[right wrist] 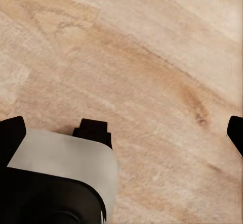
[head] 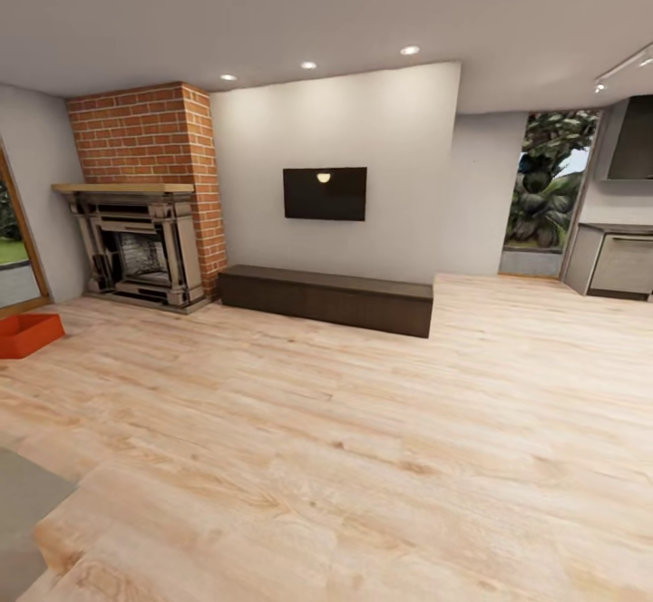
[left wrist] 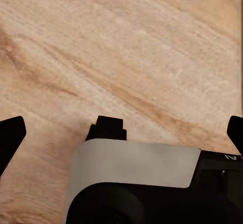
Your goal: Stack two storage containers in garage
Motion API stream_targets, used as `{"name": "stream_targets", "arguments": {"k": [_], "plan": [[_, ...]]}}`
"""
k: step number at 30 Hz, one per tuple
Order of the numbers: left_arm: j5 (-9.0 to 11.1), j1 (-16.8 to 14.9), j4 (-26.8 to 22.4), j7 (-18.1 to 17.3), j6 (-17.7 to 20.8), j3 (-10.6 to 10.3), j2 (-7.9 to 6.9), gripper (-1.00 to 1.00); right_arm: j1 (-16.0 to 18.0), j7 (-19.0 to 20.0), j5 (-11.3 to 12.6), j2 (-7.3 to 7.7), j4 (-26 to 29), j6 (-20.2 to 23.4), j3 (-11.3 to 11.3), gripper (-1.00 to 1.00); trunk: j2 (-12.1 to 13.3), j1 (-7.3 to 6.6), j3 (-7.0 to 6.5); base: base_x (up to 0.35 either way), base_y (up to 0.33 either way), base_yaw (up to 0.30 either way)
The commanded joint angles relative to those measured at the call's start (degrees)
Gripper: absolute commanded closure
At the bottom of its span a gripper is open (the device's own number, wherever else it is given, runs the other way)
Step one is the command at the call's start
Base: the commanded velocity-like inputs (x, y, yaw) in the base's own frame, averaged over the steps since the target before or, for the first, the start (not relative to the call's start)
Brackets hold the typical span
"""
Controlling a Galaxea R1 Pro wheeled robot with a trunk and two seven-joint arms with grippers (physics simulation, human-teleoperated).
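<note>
Partly cropped storage container (head: 27, 334), leftmost floor (head: 363, 457)

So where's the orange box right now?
In the head view, the storage container sits on the wood floor at the far left edge, in front of the brick fireplace.

Left wrist view: the left hand (left wrist: 121, 133) shows two matte black fingertips (left wrist: 11, 135) at opposite edges of the frame, each tapering to a blunt end. Between them sits a small black rectangular block with a stepped top. Behind it lies a pale grey housing panel with rounded corners, seated on a glossy black rounded body. Faint white lettering marks the black casing at one side; it is too small to read.

Right wrist view: the right hand (right wrist: 121, 133) has the same build: black fingertips (right wrist: 11, 133), a black stepped block, a pale grey panel over a rounded black body. No cables or screws are discernible.
</note>
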State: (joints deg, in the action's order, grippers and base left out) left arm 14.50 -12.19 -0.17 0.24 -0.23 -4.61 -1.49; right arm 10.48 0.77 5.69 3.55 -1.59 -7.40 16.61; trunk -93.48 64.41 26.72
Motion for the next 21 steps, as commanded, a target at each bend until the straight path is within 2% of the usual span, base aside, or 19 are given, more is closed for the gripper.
{"name": "stream_targets", "arguments": {"k": [1, 21], "plan": [[0.5, 0.0, 0.0, 0.0, 0.0, -0.5, 0.0, -1.0, 0.1, 0.1, 0.6, -0.03, -0.2, -0.3, 0.5, -1.0, 0.0, 0.03, 0.06, 0.327, 0.0, 0.0], [0.5, 0.0, 0.0, 0.0, 0.0, -0.5, 0.0, -1.0, 0.1, 0.1, 1.1, -0.66, -0.2, -0.7, -0.4, -1.0, 0.0, 0.03, 0.06, 0.327, 0.0, 0.005]]}}
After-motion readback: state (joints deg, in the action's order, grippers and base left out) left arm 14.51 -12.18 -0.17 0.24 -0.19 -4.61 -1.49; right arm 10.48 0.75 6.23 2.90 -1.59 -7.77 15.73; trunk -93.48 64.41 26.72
